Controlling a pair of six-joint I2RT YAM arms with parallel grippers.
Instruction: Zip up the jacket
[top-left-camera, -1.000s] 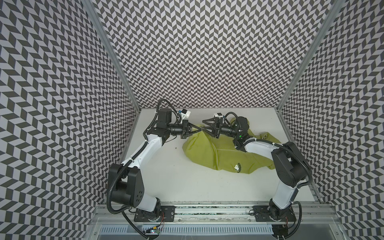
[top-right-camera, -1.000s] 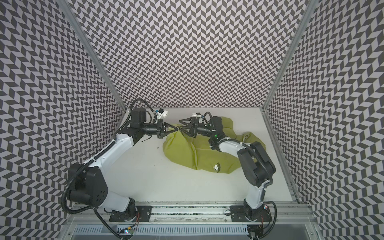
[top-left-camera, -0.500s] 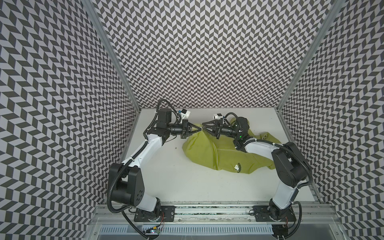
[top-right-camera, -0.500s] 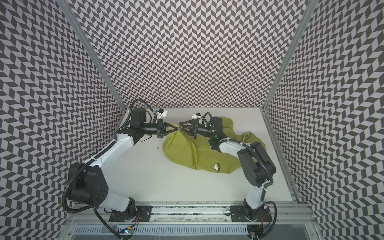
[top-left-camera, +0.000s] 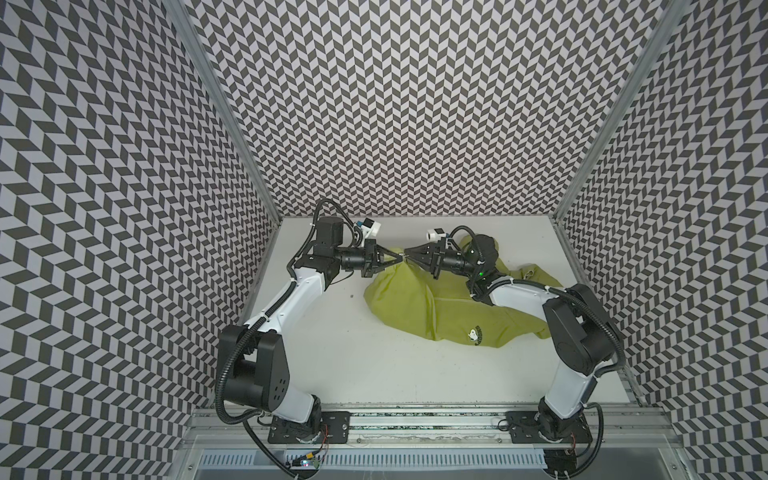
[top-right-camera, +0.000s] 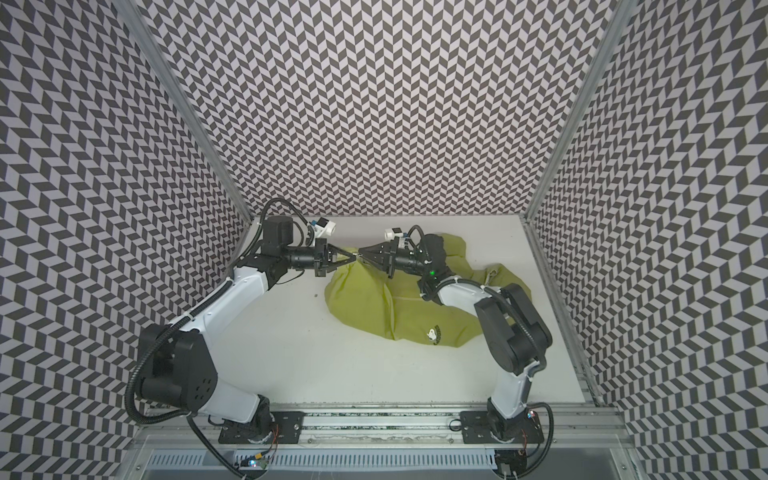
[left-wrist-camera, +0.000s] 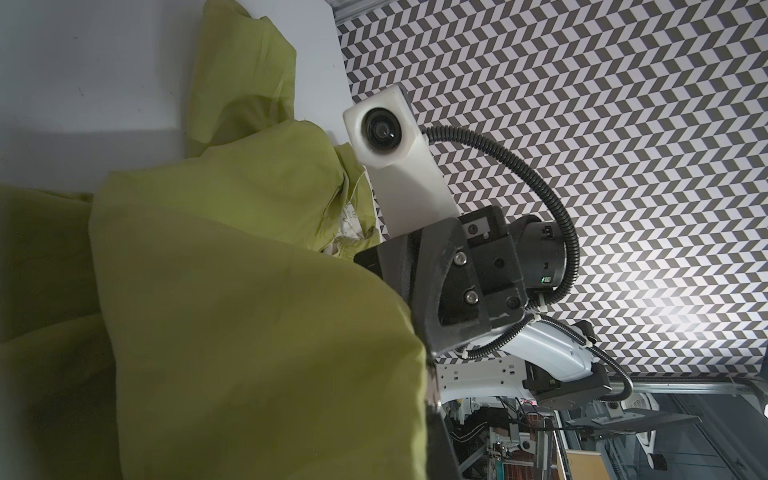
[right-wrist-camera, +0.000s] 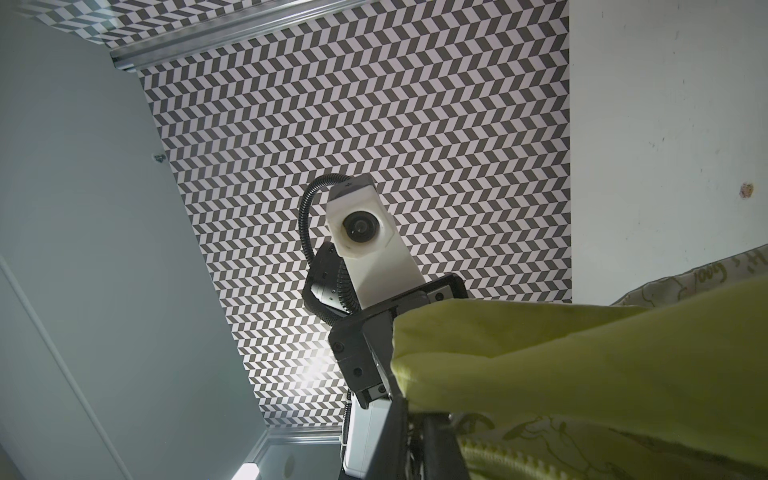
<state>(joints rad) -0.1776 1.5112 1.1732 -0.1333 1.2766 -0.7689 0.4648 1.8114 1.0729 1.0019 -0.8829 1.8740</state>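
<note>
The lime-green jacket (top-left-camera: 449, 303) (top-right-camera: 395, 307) lies crumpled on the white table at the back right, its cartoon emblem (top-left-camera: 473, 334) (top-right-camera: 433, 334) facing up. Its far-left corner is lifted off the table. My left gripper (top-left-camera: 397, 260) (top-right-camera: 352, 258) is shut on that corner from the left. My right gripper (top-left-camera: 409, 261) (top-right-camera: 363, 259) meets it tip to tip from the right, shut on the same raised edge. In the left wrist view green fabric (left-wrist-camera: 249, 332) hides most of the left gripper (left-wrist-camera: 432, 399). In the right wrist view the right gripper (right-wrist-camera: 415, 440) pinches the edge beside pale zipper teeth (right-wrist-camera: 519, 457) and printed lining.
Chevron-patterned walls close in the white table (top-left-camera: 374, 353) on three sides, with aluminium posts at the back corners. A metal rail (top-left-camera: 415, 419) carrying both arm bases runs along the front. The right arm's forearm (top-left-camera: 519, 295) lies over the jacket. A small dark speck (top-left-camera: 351, 296) sits left of the jacket.
The right gripper's jaws have closed from open onto the raised jacket edge. The left gripper stays shut on the corner, and neither arm has shifted much.
</note>
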